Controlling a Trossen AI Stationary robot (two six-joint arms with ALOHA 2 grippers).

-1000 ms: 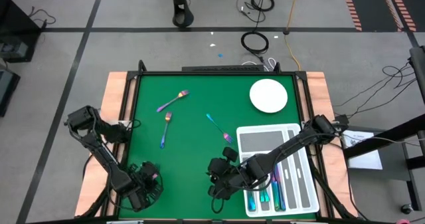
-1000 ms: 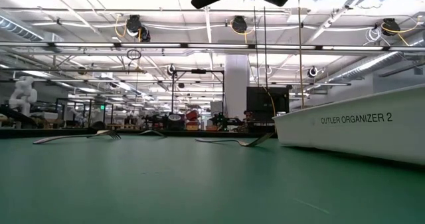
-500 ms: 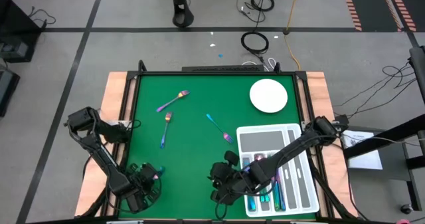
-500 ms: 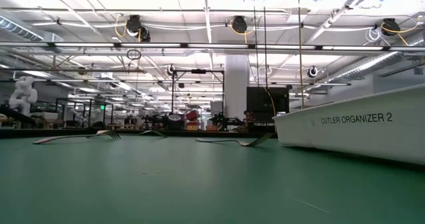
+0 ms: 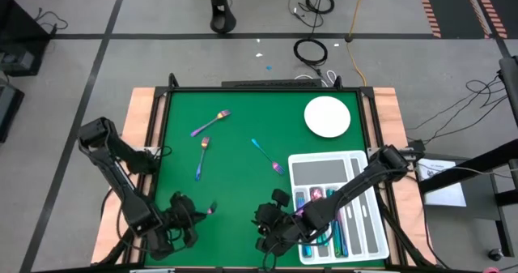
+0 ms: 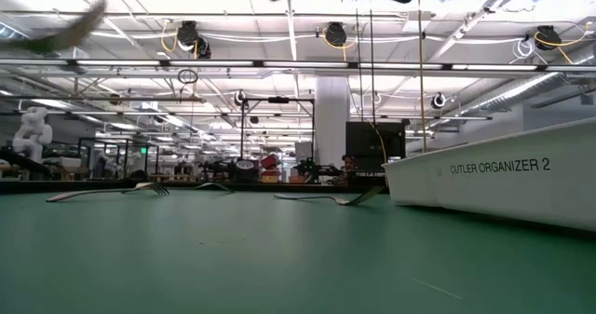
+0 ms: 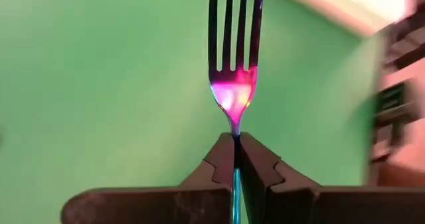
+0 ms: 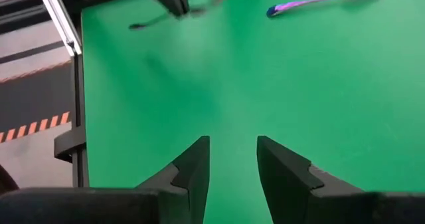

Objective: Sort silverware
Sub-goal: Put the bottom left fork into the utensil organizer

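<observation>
Fork [image 7: 233, 84] clamped at neck in left gripper [image 7: 236, 159], tines forward, above green mat [image 5: 235, 184] near front left corner. Three more pieces lie loose mid-mat; others rest in white tray [image 5: 371, 241]. Right gripper [image 8: 232, 164] beside tray, fingers apart, empty.

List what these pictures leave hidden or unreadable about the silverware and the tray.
- White tray, high view: the right arm crosses it, so the count and kinds of pieces inside stay unclear.
- Tray, low view: only its side wall shows; the picture's right edge cuts it off.
- Held fork, left wrist view: the left gripper fingers cover its handle.
</observation>
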